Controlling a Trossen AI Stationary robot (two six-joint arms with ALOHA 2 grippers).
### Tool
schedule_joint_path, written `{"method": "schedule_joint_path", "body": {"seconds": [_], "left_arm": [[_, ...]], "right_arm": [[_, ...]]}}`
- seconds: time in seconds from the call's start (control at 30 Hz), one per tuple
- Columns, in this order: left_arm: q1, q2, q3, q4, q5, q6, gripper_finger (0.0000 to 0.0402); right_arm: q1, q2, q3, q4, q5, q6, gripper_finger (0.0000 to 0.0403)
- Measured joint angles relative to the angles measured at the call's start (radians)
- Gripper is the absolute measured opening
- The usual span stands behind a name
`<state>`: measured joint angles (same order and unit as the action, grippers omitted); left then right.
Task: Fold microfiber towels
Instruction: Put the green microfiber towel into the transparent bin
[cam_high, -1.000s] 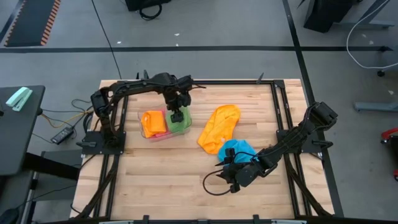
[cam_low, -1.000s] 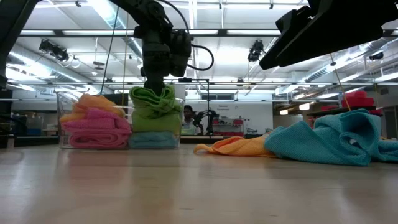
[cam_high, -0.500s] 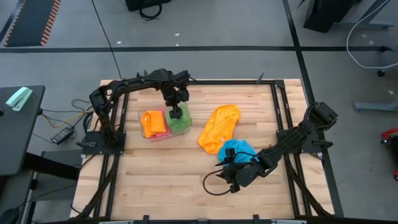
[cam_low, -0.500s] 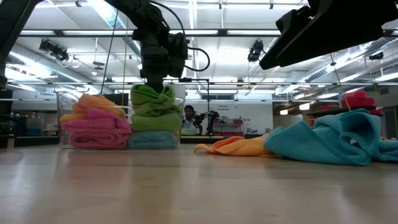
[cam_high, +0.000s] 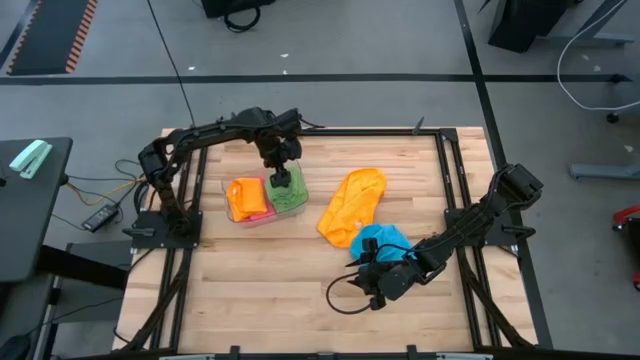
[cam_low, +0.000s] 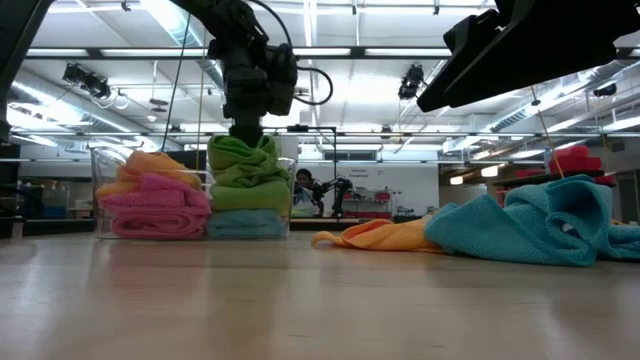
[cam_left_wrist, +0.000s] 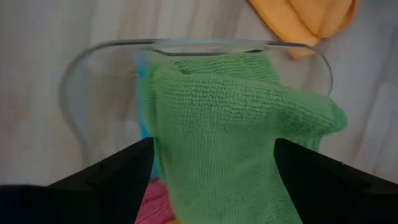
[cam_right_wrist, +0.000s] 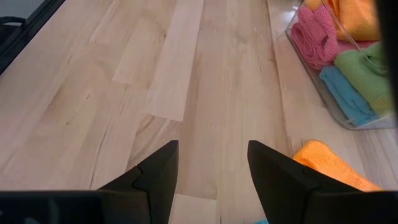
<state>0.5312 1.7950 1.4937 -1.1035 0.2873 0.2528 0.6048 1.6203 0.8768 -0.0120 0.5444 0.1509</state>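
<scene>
Because the folded green towel (cam_high: 288, 192) sat heaped above the rim of the clear tub (cam_high: 262, 219) just left of the middle of the overhead frame, I judged that it could spring open or slide out onto the table (cam_high: 260, 290) if the left end effector (cam_high: 281, 165) snagged its pile on lifting away. That end effector hung directly over the towel, its two fingers spread wide on either side of the green cloth and gripping nothing. Folded pink (cam_low: 152, 205) and orange (cam_high: 245, 193) towels filled the tub's other half, with a blue one (cam_low: 247, 223) under the green. At the lower right of the overhead frame, the right end effector (cam_high: 377, 287) hung still well above the table, fingers partly apart and empty, with the crumpled teal towel (cam_high: 381, 241) just beside it and a loose orange towel (cam_high: 353, 203) lying unfolded nearer the frame's middle.
</scene>
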Motion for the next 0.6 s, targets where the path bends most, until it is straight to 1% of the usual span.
{"method": "schedule_joint_path", "body": {"seconds": [0.23, 0.43, 0.53, 0.6], "left_arm": [[-0.016, -0.048, 0.0, 0.0, -0.175, 0.022, 0.0341], [-0.05, -0.083, 0.0, 0.0, -0.183, 0.02, 0.0341], [-0.083, -0.099, 0.0, -0.003, -0.189, -0.009, 0.034], [-0.114, -0.104, 0.0, -0.015, -0.219, -0.01, 0.0336]], "right_arm": [[0.0, 0.0, 0.0, 0.0, 0.0, 0.001, 0.0202], [0.0, 0.0, 0.0, 0.0, 0.0, 0.001, 0.0202], [0.0, 0.0, 0.0, 0.0, 0.0, 0.001, 0.0202], [0.0, 0.0, 0.0, 0.0, 0.0, -0.001, 0.0202]]}}
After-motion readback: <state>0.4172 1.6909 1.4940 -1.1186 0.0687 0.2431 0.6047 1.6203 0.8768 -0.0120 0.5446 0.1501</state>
